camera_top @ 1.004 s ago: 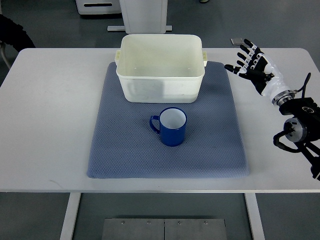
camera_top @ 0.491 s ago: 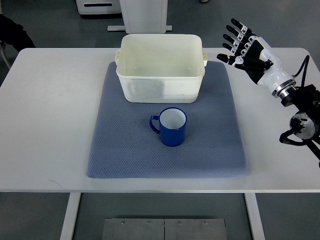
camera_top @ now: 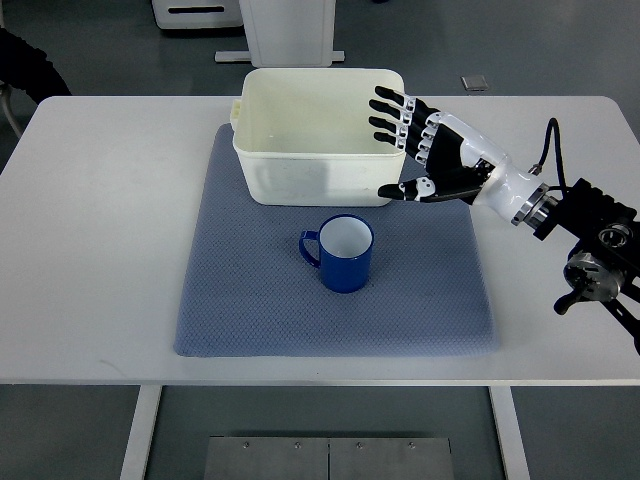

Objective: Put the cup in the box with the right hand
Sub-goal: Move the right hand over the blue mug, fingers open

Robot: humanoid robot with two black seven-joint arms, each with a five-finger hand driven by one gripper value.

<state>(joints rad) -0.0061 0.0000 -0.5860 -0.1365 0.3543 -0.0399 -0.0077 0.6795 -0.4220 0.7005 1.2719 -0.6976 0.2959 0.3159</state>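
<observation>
A blue enamel cup with a white inside stands upright on the blue mat, its handle pointing left. Behind it sits an empty cream plastic box. My right hand comes in from the right edge and hovers over the box's right front corner, above and to the right of the cup. Its fingers are spread and hold nothing, and the thumb points left toward the cup. The left arm does not show.
The mat lies on a white table. The right arm's wrist joint and cable hang over the table's right side. White equipment bases stand on the floor behind the table. A dark shape shows at the upper left.
My right hand has swung left and toward the near side, from beyond the table's back right area to the box's right front corner. Cup and box have not moved.
</observation>
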